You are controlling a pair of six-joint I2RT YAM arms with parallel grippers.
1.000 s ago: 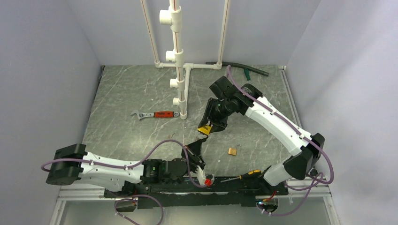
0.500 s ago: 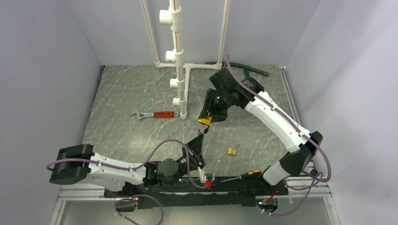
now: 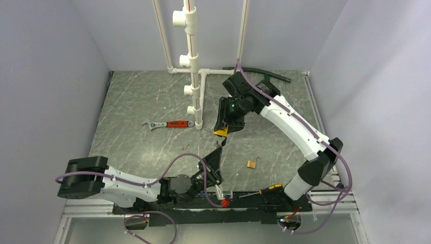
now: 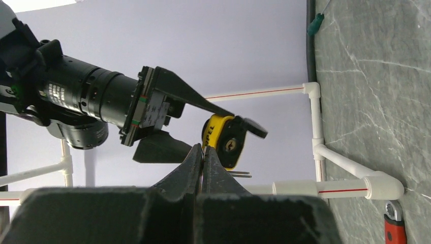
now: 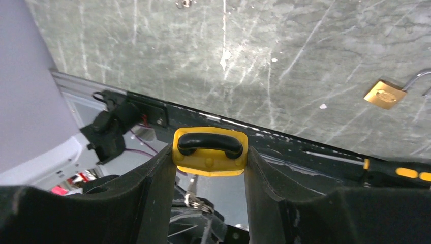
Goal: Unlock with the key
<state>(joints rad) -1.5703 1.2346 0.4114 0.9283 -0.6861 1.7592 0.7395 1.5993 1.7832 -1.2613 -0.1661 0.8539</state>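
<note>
Right claw [image 5: 210, 155] clamps the yellow padlock [image 4: 224, 140] aloft; left claw [image 4: 202, 154], pinching the key [image 5: 193, 199], hovers just beside its keyhole. Insertion stage, I reckon: next needs the blade lined squarely with that slot.

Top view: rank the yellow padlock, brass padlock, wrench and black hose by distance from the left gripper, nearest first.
1. yellow padlock: just beyond the left gripper, held in the right gripper.
2. brass padlock: to its right, lower in view.
3. wrench: off to its left.
4. black hose: far back, by the wall.
</note>
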